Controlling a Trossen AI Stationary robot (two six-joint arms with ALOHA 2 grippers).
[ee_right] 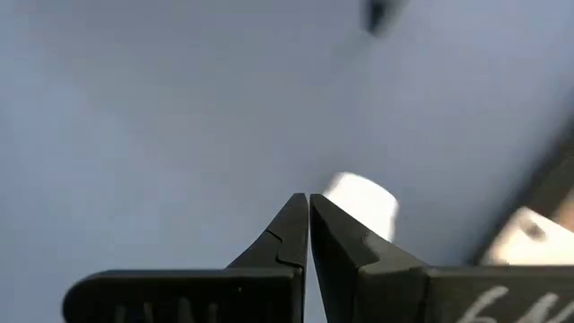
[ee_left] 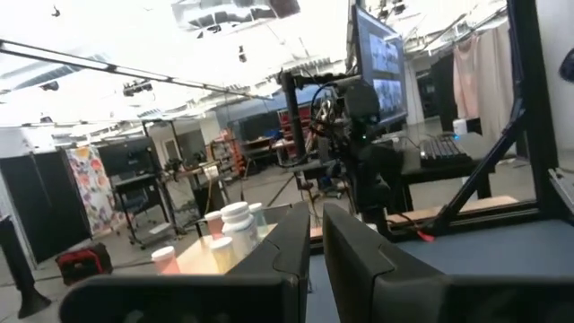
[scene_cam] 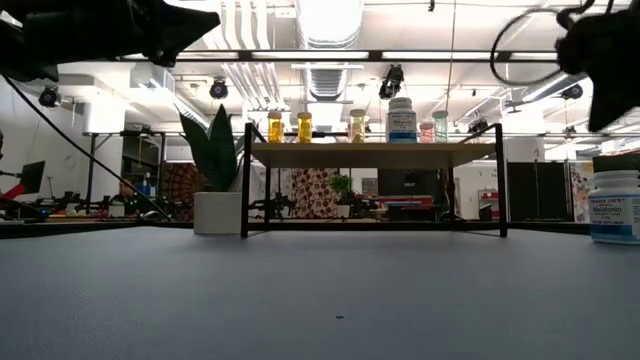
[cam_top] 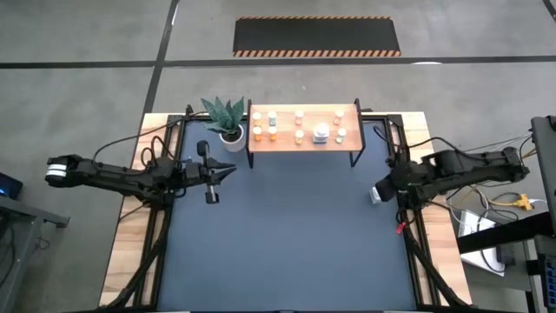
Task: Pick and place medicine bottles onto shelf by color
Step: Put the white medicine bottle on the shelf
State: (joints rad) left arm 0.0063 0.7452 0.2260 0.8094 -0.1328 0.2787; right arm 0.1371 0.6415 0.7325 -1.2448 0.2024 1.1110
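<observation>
The light-wood shelf (cam_top: 287, 143) stands at the table's far edge on thin black legs. Several small white-capped medicine bottles stand on it, orange ones (cam_top: 258, 133) toward its left and a larger white one (cam_top: 321, 134) toward its right. Another white bottle (scene_cam: 613, 206) stands upright on the dark tabletop near the right edge. My right gripper (cam_top: 383, 186) hangs over that bottle, shut and pointing steeply down, with its white cap (ee_right: 363, 203) just beside the fingertips (ee_right: 308, 203). My left gripper (cam_top: 233, 170) is raised at the table's left, shut and pointing toward the right.
A potted plant in a white pot (cam_top: 231, 135) stands just left of the shelf. Black frame rails (cam_top: 408, 235) run along both sides of the blue tabletop (cam_top: 287, 243). Cables and equipment (cam_top: 495, 204) lie beyond the right edge.
</observation>
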